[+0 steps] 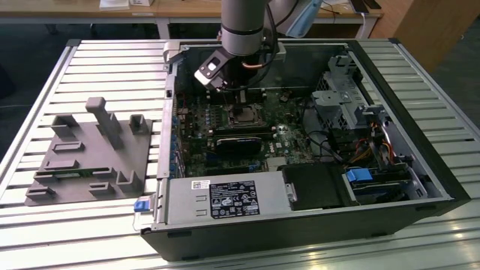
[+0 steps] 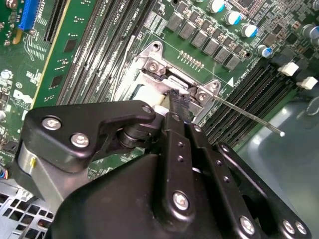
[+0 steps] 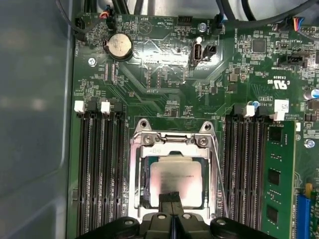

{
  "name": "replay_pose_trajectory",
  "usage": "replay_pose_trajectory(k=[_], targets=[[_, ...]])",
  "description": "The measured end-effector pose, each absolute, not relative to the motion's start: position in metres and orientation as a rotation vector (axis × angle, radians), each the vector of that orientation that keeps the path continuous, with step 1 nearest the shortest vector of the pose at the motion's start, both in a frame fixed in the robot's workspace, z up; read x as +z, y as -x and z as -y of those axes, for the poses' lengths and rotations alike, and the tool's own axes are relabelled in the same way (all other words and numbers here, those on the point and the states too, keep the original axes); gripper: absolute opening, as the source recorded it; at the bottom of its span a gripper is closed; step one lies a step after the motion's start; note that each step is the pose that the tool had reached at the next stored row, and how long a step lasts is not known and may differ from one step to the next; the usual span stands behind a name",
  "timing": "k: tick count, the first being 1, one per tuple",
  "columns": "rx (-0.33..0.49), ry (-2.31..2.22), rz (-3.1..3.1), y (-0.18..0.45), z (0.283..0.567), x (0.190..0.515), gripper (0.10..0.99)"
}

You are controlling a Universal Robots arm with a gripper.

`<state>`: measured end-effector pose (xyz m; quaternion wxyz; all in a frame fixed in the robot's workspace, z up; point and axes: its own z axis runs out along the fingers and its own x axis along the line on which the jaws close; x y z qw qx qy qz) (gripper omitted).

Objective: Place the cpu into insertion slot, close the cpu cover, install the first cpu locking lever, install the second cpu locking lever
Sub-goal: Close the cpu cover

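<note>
At nine o'clock in the exterior view a grey moulded fixture (image 1: 90, 152) lies on the slatted table (image 1: 45, 236), with the open computer case (image 1: 300, 225) at three o'clock of it. Near twelve o'clock the arm (image 1: 241, 28) reaches down into the case. In the first wrist view the cpu (image 3: 177, 174) sits in the insertion slot (image 3: 145, 186), the cpu cover (image 3: 167, 147) lying flat around it; the gripper (image 3: 171, 197), fingers (image 3: 166, 201) pressed together, is over the cpu's edge

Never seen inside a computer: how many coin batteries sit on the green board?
1. The coin battery lies near the green board edge, away from the cpu; others may be hidden.
</note>
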<state>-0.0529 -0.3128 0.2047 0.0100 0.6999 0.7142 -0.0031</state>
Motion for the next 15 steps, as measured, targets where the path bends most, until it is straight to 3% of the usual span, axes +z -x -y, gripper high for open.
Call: replay_pose_trajectory(k=[15], targets=[[-0.010, -2.185, -2.229, 0.0477, 0.3120, 0.1986, 0.106]])
